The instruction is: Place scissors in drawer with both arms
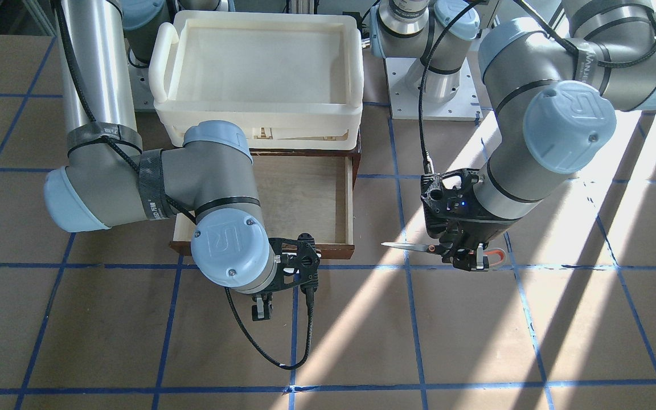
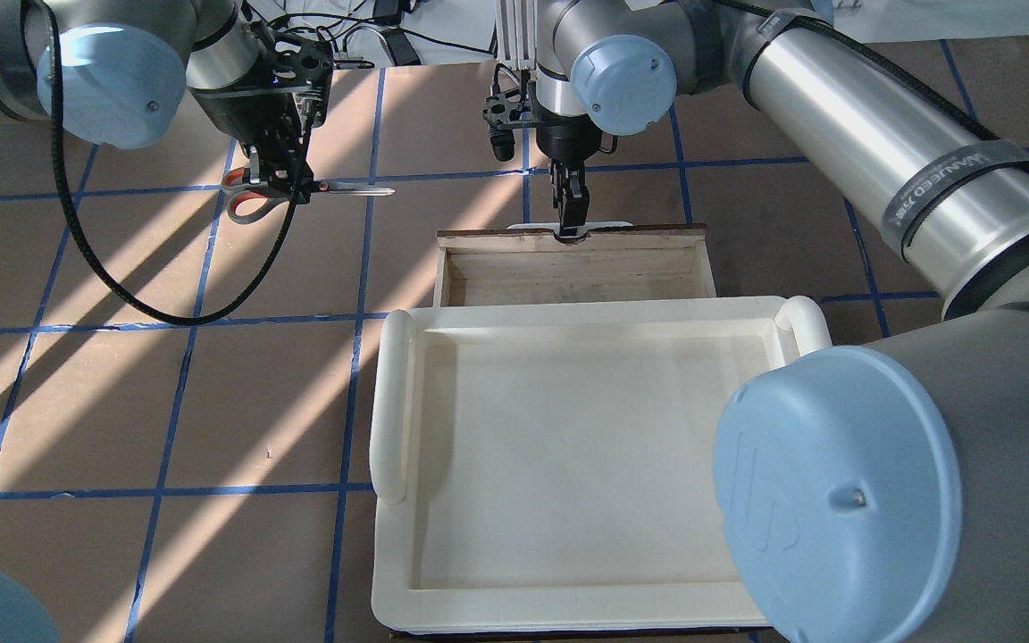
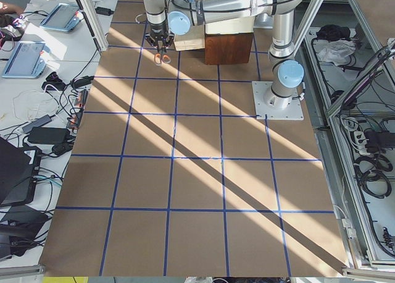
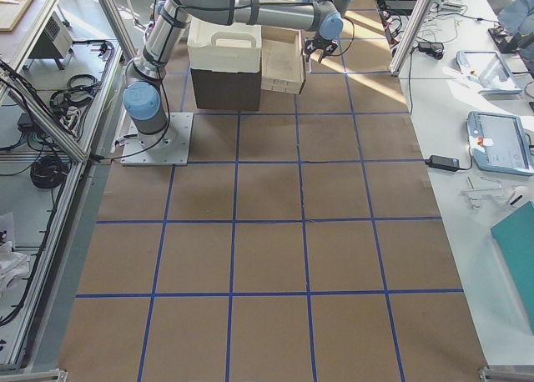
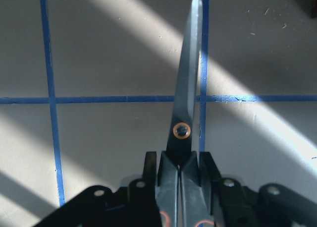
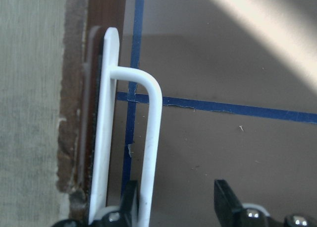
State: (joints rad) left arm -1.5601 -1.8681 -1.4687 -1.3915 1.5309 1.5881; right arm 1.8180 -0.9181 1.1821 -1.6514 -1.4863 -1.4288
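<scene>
Left wrist-mounted view: scissors [image 5: 188, 88] were clamped in left gripper [image 5: 181, 162].
Judged light, rigid, slick steel; best held behind pivot. Right gripper [image 6: 176, 187] straddled drawer [image 2: 568, 272] handle [image 6: 153, 138], fingers apart.

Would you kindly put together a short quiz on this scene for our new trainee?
1. True or false: the scissors already lie inside the drawer.
2. What stands between the fingers of the right gripper? A) a scissor blade B) the drawer's white handle C) nothing
3. Fill in: the scissors are held by the ____ gripper.

Key: 1. False: they are held off to one side of the open drawer. 2. B: the fingers straddle the bar with a gap. 3. Left: the left gripper is closed on them near the pivot.
</scene>
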